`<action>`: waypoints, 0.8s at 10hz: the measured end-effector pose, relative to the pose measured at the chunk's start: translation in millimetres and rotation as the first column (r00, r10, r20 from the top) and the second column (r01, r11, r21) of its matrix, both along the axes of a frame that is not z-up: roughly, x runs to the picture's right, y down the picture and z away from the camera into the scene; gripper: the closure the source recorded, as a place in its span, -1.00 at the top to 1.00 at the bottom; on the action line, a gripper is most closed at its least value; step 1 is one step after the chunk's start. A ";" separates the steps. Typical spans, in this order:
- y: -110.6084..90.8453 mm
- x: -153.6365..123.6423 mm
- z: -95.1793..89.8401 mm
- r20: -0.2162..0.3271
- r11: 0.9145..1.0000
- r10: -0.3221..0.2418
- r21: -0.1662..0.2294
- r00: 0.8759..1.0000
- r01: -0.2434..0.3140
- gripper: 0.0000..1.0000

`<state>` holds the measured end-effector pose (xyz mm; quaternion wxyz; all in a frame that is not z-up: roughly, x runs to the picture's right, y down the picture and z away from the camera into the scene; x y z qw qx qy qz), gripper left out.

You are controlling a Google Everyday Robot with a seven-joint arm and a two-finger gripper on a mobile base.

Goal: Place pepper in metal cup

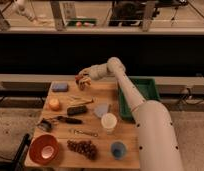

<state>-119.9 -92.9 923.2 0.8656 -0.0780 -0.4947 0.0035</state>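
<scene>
At the 12 o'clock edge of the table, the gripper hangs just over the metal cup, probably lined up for a drop. The pepper shows as a red-orange speck at its tip. Whether the gripper is clamped on it cannot be told.

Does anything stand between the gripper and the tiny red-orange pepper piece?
Nothing visible does. The gripper is over the far edge of the wooden table, right against the tiny red-orange pepper piece, with no object between them.
</scene>
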 end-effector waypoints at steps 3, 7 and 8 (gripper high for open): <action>-4.2 -7.3 -2.2 0.014 1.000 -0.009 0.013 1.000 0.009 -0.97; -4.2 -23.8 -1.7 0.034 0.999 -0.029 0.020 0.999 0.028 -0.97; -4.9 -25.9 -1.8 0.037 0.999 -0.033 0.023 0.999 0.032 -0.97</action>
